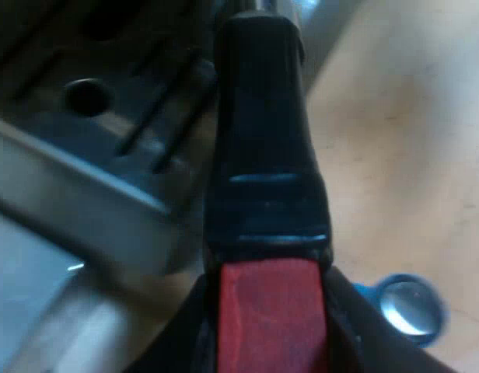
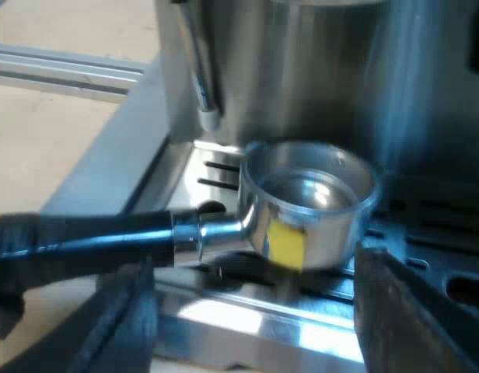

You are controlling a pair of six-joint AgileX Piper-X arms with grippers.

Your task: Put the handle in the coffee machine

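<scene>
The metal holder's dark handle (image 1: 263,155) and its red end (image 1: 267,318) sit close to the camera, and my left gripper (image 1: 269,342) is shut on that red end. The black fingers (image 1: 181,342) press it from both sides. In the right wrist view the holder's round metal basket (image 2: 309,206) hangs just above the machine's slotted drip tray (image 2: 426,233), in front of the espresso machine's steel body (image 2: 317,70). A yellow mark shows on the basket's wall. My right gripper (image 2: 255,326) stands open near the tray's edge, below the basket, holding nothing.
A thin steam wand (image 2: 197,70) hangs from the machine beside the basket. A blue tamper (image 1: 410,307) stands on the wooden table (image 1: 403,155) near the tray. A metal rail (image 2: 61,70) runs across the table beyond the machine.
</scene>
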